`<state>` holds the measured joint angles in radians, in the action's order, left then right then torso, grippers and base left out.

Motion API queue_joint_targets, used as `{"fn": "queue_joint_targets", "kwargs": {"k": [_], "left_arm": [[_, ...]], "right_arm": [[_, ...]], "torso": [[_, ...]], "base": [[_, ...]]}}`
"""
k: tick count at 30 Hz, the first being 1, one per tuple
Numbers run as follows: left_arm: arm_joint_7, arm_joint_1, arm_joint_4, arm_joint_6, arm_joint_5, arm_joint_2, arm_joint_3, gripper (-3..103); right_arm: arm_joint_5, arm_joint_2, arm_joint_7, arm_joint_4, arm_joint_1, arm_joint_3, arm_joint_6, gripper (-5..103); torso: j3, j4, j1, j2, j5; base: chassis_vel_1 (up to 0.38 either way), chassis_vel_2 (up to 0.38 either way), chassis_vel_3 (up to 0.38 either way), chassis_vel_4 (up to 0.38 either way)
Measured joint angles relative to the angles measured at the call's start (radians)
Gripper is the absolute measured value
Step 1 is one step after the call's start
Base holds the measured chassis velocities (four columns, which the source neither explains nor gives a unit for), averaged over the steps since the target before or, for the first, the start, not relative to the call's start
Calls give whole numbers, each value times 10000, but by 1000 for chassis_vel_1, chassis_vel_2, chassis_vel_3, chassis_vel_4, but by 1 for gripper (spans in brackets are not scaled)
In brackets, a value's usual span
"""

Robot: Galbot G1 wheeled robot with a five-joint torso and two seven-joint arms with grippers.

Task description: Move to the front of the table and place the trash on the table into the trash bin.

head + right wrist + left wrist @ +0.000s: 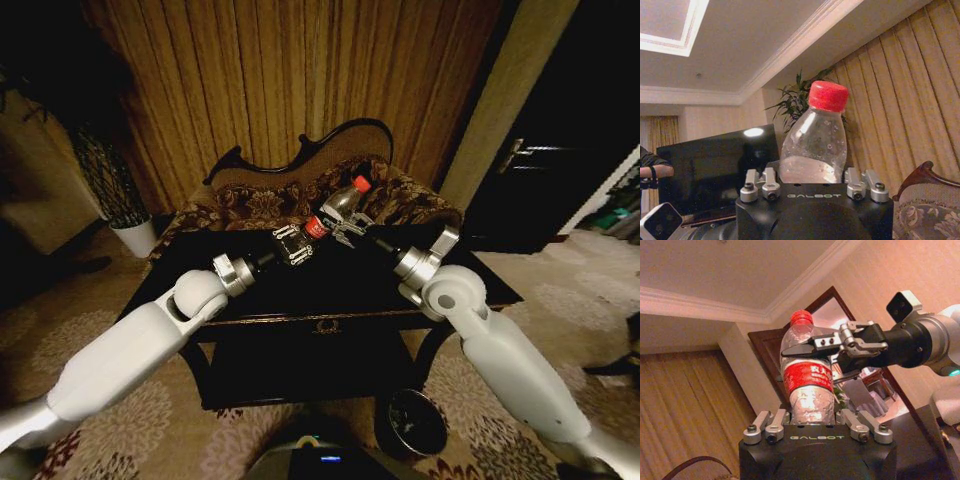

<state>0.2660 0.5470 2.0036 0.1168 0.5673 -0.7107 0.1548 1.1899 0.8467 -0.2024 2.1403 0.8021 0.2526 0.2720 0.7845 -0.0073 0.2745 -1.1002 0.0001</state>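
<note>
A clear plastic bottle (338,207) with a red cap and red label hangs in the air over the black table (250,318), held by my left gripper. My left gripper (296,241) grips its base end, and the bottle (807,385) rises straight out of that gripper (812,422). My right gripper (343,224) is closing around the bottle's shoulder, its dark fingers (812,346) crossing just under the cap. In the right wrist view the bottle's upper part (815,145) stands up from the right gripper (812,180). The trash bin (415,422) sits on the carpet by the table's right front leg.
A floral sofa (260,203) with a curved dark frame stands right behind the table. A white plant pot (137,237) is at the back left. A dark door (545,150) is at the right. My base (310,460) is close to the table's front.
</note>
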Motion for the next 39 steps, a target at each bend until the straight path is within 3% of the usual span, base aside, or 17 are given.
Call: {"fn": "queue_joint_targets", "kwargs": {"k": [11, 19, 21, 23, 24, 25, 27, 36, 39], "left_arm": [[-118, 169, 225, -138, 106, -5, -47, 34], [-456, 360, 322, -228, 182, 143, -164, 66], [-490, 383, 339, -255, 195, 190, -207, 66], [-507, 451, 407, -259, 226, 273, -293, 77], [-507, 451, 407, -259, 226, 273, -293, 77], [-512, 499, 447, -258, 232, 307, -333, 88], [-511, 614, 522, -245, 234, 331, -400, 97], [-361, 1088, 893, -255, 449, 438, -850, 100], [-446, 1442, 1305, -524, 964, 594, -1335, 100]], "right_arm": [[230, -157, -64, 183, 246, 269, -37, 35], [544, -294, 54, 406, 419, 562, -48, 26], [565, -308, 103, 448, 462, 612, -53, 26], [588, -325, 133, 521, 565, 700, -53, 26], [588, -325, 133, 521, 565, 700, -53, 26], [592, -338, 146, 556, 622, 756, -52, 26], [594, -353, 162, 598, 726, 877, -52, 26], [-105, -365, 542, 268, 1130, 1290, -93, 26], [-532, -289, 1241, 3, 1301, 1405, -135, 26]], "torso": [[0, 0, 0, 0, 0], [0, 1, 0, 0, 0], [0, 0, 0, 0, -2], [-1, 1, 0, -1, 0], [-1, 1, 0, -1, 0], [-1, 1, -1, -1, -1], [0, 1, -1, 0, -1], [0, -1, 0, 0, -1], [0, 1, -1, 0, 0]], "base": [[0, 0, 0, 0], [0, 0, 0, 0], [0, 0, 0, 0], [0, 0, 0, 0], [0, 0, 0, 0], [0, 0, 0, 0], [0, 0, 0, 0], [0, 0, 0, 0], [0, 0, 0, 0]]}}
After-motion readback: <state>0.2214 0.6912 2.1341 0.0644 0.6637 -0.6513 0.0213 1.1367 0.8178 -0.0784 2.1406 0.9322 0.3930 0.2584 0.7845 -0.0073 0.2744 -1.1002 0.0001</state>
